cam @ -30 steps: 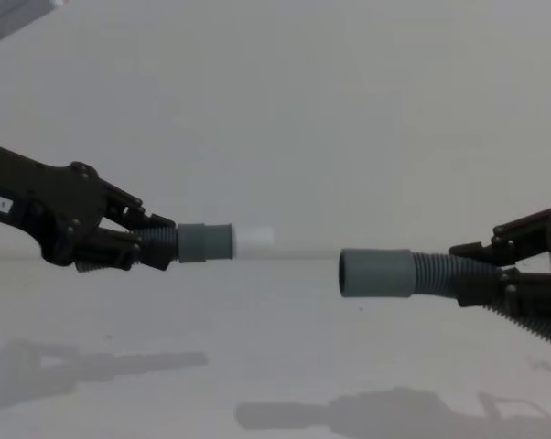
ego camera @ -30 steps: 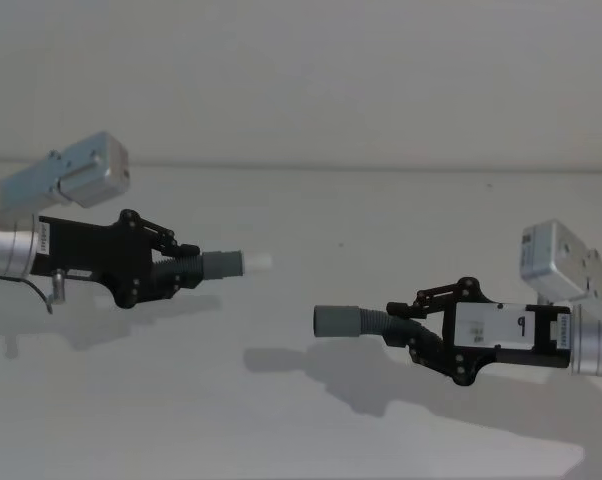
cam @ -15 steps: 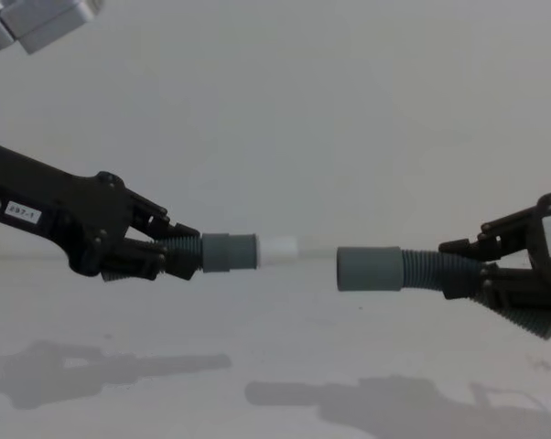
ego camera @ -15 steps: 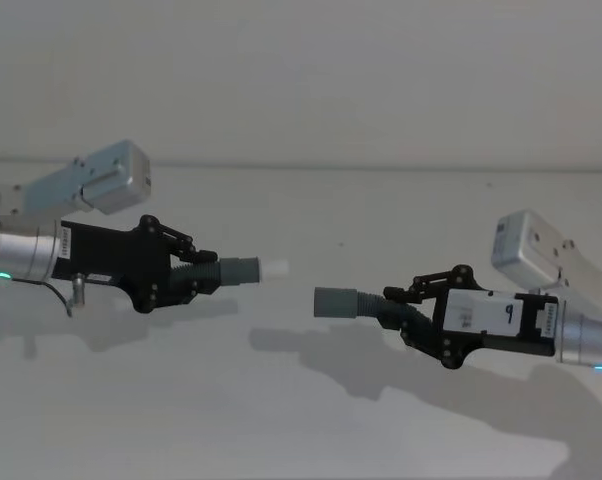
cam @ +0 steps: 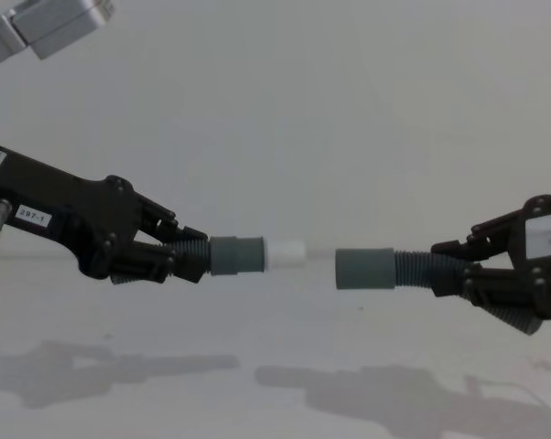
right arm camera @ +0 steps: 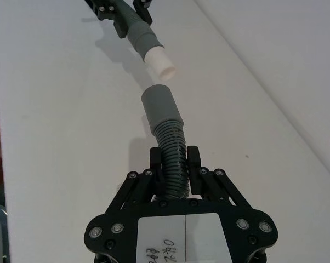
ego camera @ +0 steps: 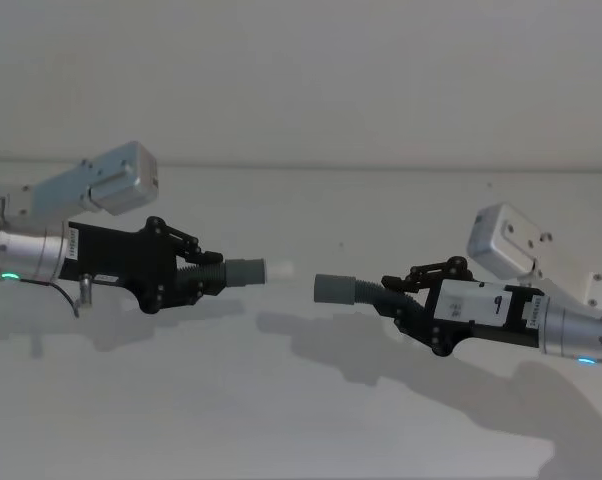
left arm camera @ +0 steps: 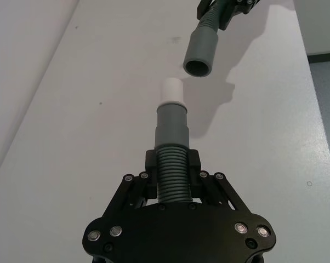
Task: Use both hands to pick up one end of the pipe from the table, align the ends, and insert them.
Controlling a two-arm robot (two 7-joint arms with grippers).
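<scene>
Both pipe pieces hang above the white table [ego camera: 281, 410], held end to end. My left gripper [ego camera: 196, 275] is shut on the ribbed part of the left piece [left arm camera: 172, 175]. Its grey cuff [cam: 237, 255] and white tip [cam: 287, 253] point right. My right gripper [ego camera: 401, 300], with a white label, is shut on the ribbed part of the right piece [right arm camera: 173, 148]. Its plain cuff [cam: 365, 269] faces the tip across a short gap and sits slightly lower. In the left wrist view the plain cuff's open mouth [left arm camera: 198, 68] lies a little to one side of the white tip [left arm camera: 172, 90].
The pale wall [ego camera: 301, 70] rises behind the table's far edge. Shadows of both arms fall on the table surface [cam: 275, 393] below the pieces.
Both grippers have moved inward with their pieces. The gap between the white tip and the plain cuff has shrunk. The right piece has risen closer to the left one's height.
</scene>
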